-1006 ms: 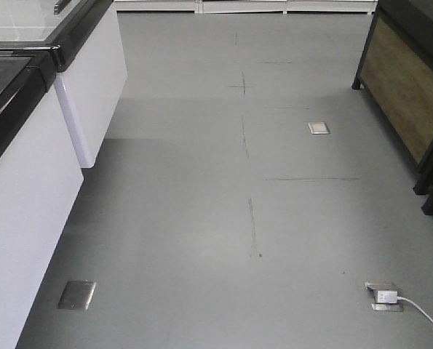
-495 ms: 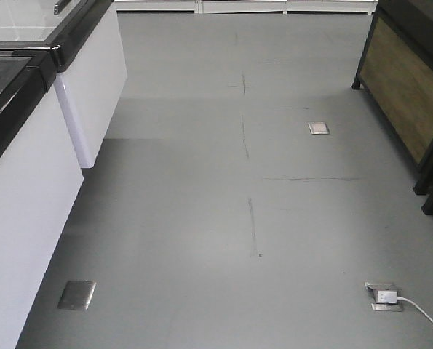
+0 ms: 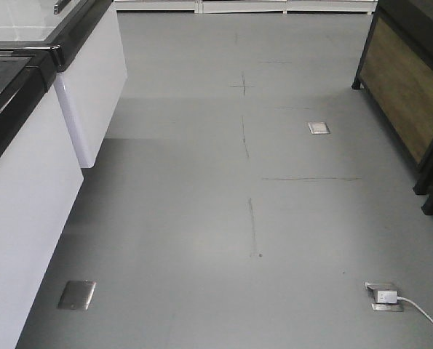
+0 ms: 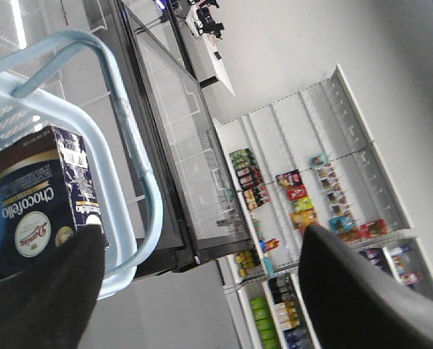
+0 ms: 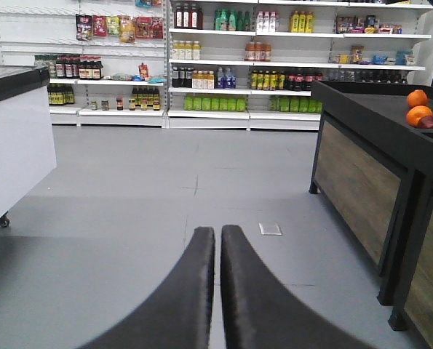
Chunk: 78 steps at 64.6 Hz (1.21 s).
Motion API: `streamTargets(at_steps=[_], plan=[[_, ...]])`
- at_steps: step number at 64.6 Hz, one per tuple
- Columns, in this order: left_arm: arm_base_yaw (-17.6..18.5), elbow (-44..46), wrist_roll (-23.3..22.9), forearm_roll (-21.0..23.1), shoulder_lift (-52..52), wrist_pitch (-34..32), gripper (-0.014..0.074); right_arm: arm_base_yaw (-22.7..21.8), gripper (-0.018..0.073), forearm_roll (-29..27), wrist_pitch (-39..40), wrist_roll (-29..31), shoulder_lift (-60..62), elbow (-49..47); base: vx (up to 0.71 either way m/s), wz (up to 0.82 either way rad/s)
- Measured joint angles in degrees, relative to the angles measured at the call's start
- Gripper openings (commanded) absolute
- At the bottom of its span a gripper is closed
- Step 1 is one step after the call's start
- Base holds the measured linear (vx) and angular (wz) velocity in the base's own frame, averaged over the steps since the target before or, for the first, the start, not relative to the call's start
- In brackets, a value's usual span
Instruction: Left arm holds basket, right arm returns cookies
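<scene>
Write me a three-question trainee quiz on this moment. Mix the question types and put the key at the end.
1. True or false: the right gripper is shut with nothing between its fingers.
2. Short answer: in the right wrist view, what fruit lies on the dark stand?
3. Multiple choice: the cookies are
A. in the basket
B. between the right gripper's fingers
C. on the dark stand

Key
1. True. The fingers meet and grip nothing.
2. The oranges.
3. A. The left wrist view shows the box behind the basket's rim.
</scene>
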<state>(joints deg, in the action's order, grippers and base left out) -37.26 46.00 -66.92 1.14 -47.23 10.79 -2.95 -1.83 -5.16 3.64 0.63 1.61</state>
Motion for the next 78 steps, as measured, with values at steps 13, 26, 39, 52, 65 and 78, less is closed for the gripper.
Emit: streamTargets(at_steps=[13, 26, 39, 52, 65, 78], plan=[[0.0, -5.6, -7.2, 0.1, -3.3, -14.0, 0.0523, 0.0, -0.0010, 0.0, 0.0, 0.0, 0.0, 0.0, 0.00, 0.00], [0.0, -6.8, -8.5, 0.1, -8.1, -23.5, 0.0523, 0.0, -0.0010, 0.0, 0.0, 0.0, 0.0, 0.0, 0.00, 0.00], [0.0, -6.8, -8.6, 0.1, -12.6, -27.8, 0.0523, 0.0, -0.0010, 0.0, 0.0, 0.0, 0.0, 0.0, 0.00, 0.00], [0.0, -6.8, -8.9, 0.1, -16.9, -33.3, 0.0523, 0.0, -0.0010, 0.0, 0.0, 0.0, 0.0, 0.0, 0.00, 0.00], [0.0, -6.8, -11.1, 0.1, -20.8, -37.4, 0.0523, 0.0, -0.0010, 0.0, 0.0, 0.0, 0.0, 0.0, 0.00, 0.00], [0.0, -6.8, -14.8, 0.1, -24.8, -43.3, 0.0523, 0.0, -0.0010, 0.0, 0.0, 0.0, 0.0, 0.0, 0.00, 0.00]])
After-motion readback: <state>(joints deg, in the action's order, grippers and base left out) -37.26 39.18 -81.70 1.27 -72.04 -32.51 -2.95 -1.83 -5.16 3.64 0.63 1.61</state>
